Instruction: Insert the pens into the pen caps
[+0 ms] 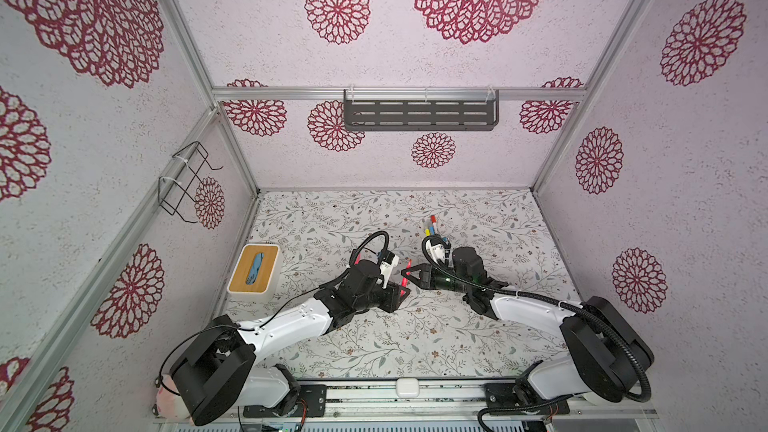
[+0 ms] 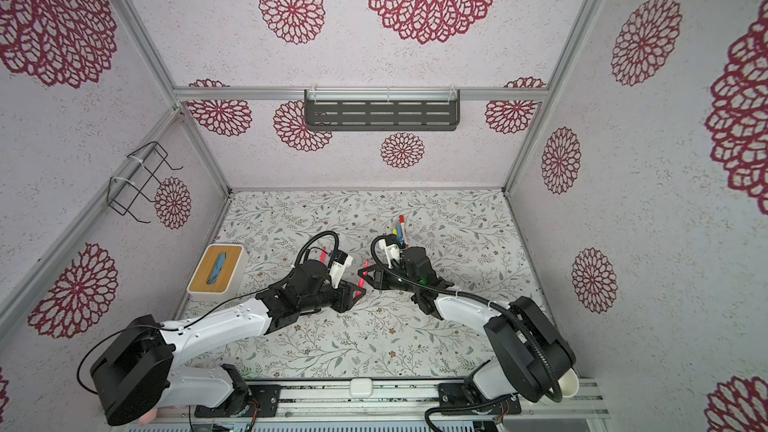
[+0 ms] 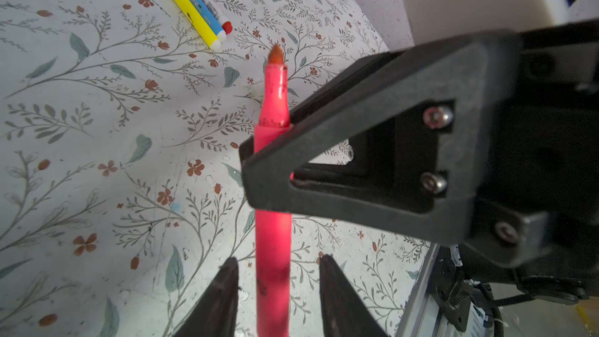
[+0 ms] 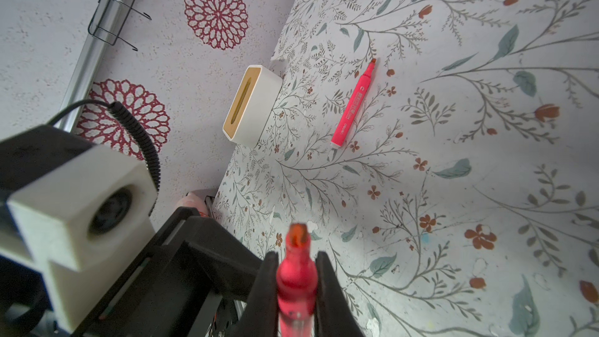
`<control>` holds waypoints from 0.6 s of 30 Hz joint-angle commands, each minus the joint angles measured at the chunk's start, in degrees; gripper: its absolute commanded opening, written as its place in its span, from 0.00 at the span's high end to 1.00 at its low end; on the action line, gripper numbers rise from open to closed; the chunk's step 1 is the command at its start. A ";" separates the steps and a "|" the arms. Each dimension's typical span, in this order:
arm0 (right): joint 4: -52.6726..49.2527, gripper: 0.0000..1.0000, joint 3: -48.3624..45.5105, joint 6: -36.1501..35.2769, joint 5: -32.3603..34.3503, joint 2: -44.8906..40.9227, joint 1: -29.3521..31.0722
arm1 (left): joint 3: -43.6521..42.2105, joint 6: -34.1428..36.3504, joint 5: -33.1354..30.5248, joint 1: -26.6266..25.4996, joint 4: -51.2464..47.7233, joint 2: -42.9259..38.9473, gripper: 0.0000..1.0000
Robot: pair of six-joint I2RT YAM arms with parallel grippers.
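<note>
Left fingers [image 3: 227, 290] stand parted either side of the pink pen [image 3: 272, 248], clear of its barrel. Right fingers [image 4: 325, 280] clamp that pen near its tip, above the table [image 1: 415, 347]. Other pens [image 1: 432, 226] lie toward one o'clock of it.

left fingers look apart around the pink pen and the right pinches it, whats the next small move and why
Probably close the left gripper on the pink pen, so the right can let go. Gaps show on both sides of the barrel between its fingers, while the right gripper is shut on the pen near its bare tip, so the right likely carries it alone.
</note>
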 commanded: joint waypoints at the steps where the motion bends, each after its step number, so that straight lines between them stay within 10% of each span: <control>1: 2.68 1.00 -0.35 0.35 0.33 -2.64 0.29 | 1.66 1.10 -0.41 -0.45 -0.29 -0.17 0.57; 18: 4.74 0.99 -1.33 1.52 0.16 -3.55 1.08 | 3.40 2.30 -1.38 -0.37 -0.56 1.24 0.67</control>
